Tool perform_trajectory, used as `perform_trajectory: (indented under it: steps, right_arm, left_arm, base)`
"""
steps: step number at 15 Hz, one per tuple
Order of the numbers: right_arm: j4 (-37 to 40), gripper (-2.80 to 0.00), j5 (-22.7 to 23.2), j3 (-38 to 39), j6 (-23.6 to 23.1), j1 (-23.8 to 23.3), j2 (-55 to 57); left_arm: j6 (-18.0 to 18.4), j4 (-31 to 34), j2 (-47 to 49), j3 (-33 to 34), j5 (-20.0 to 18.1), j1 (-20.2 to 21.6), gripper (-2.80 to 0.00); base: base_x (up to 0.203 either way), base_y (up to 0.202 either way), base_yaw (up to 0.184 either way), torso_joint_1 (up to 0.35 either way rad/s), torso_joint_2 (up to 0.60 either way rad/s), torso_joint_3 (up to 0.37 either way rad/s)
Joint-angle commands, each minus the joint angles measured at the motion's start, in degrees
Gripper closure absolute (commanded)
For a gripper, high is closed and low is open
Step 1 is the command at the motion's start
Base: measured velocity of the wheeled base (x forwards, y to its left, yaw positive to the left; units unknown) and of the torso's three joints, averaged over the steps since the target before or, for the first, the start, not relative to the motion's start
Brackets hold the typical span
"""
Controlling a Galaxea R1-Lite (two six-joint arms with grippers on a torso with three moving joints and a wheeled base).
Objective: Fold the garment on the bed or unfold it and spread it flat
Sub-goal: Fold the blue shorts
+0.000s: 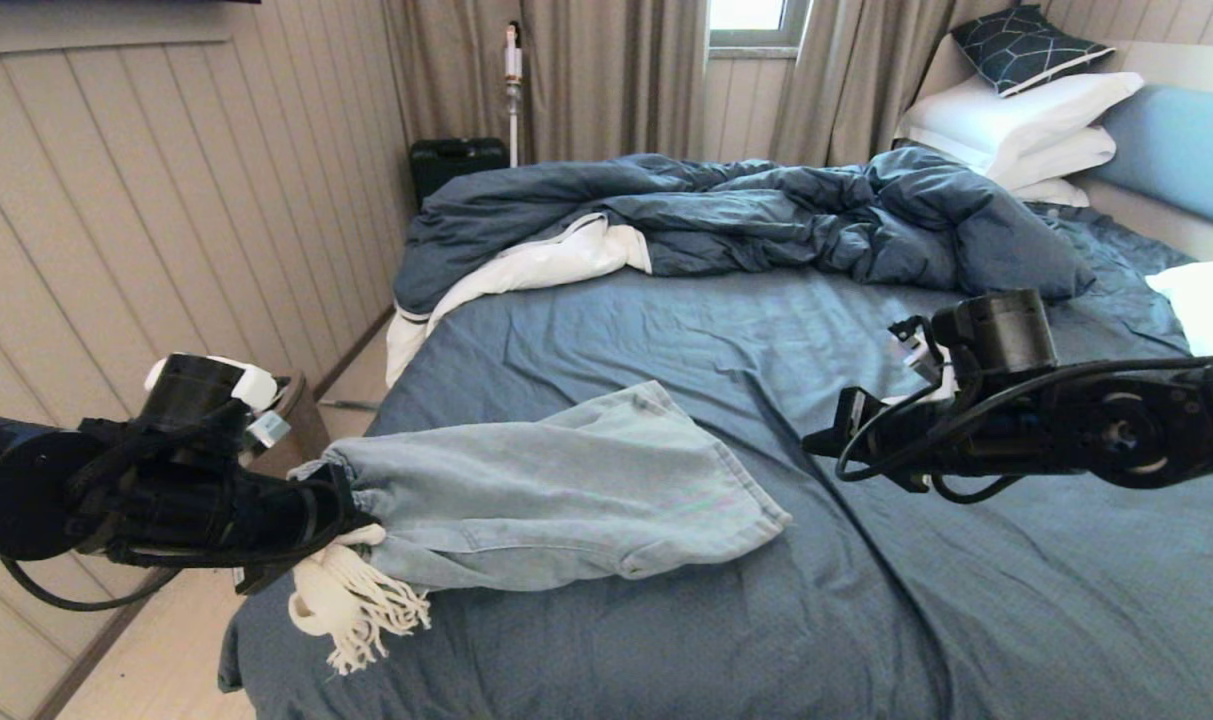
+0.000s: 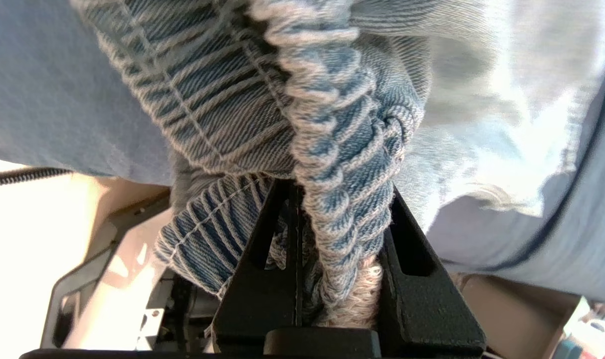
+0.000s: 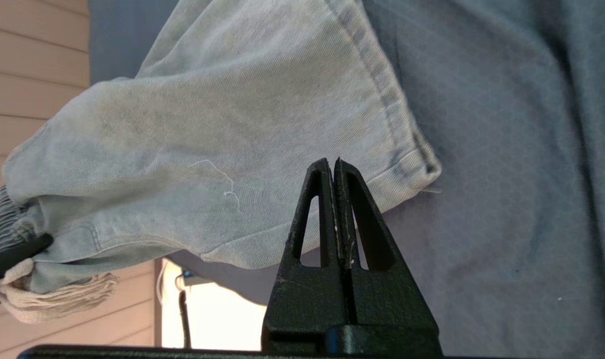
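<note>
- The left gripper (image 1: 338, 510), nearest the camera at the bed's near left corner, is clamped on the gathered elastic waistband (image 2: 332, 164) of the garment (image 1: 556, 490); ribbed denim bunches between its black fingers (image 2: 262, 279).
- The pale blue shorts stretch from that grip out over the slate-blue bed (image 1: 966, 600); the hemmed leg end appears to rest on the sheet.
- A white tasselled drawstring (image 1: 351, 605) hangs below the grip.
- The right gripper (image 3: 336, 167) hovers over the sheet beyond the leg hem, fingers pressed together, empty.
- A rumpled dark duvet (image 1: 766, 215) and white pillows (image 1: 1026, 125) lie farther back.
</note>
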Motion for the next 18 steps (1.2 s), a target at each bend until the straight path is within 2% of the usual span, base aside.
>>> perform_trajectory:
  steps: [1,5,7,11,14,18]
  right_arm:
    - [-0.1,0.0,0.8,0.5,0.2,-1.2,-0.5]
    - [-0.1,0.0,2.5,2.1,0.1,-3.2,-1.9]
    - [-0.1,0.0,3.1,2.2,0.1,-3.9,-2.3]
    - [-2.1,0.0,4.1,4.0,0.1,-5.0,-2.6]
    - [-6.0,0.0,5.2,5.9,0.3,-6.4,-2.4]
    - [-6.1,0.0,7.0,6.6,0.1,-8.1,-2.4]
  left_arm:
    - [0.1,1.3,-2.9,-2.1,-0.1,-0.4,0.0]
    - [-0.9,8.1,-0.9,-12.0,-0.1,-11.5,0.0]
    - [-2.2,10.7,1.9,-17.5,0.2,-15.0,0.0]
    - [-3.9,15.6,10.1,-30.7,4.2,-23.1,0.0]
    - [-4.1,19.1,18.6,-41.9,6.0,-26.8,0.0]
    - [-4.1,21.0,29.9,-55.5,8.2,-30.0,0.0]
  base:
    - [0.0,0.0,0.0,0.0,0.0,0.0]
    - [0.0,0.0,0.0,0.0,0.0,0.0]
    - [0.0,0.0,0.0,0.0,0.0,0.0]
    - [0.0,0.0,0.0,0.0,0.0,0.0]
    - [0.0,0.0,0.0,0.0,0.0,0.0]
    - [0.0,0.0,0.0,0.0,0.0,0.0]
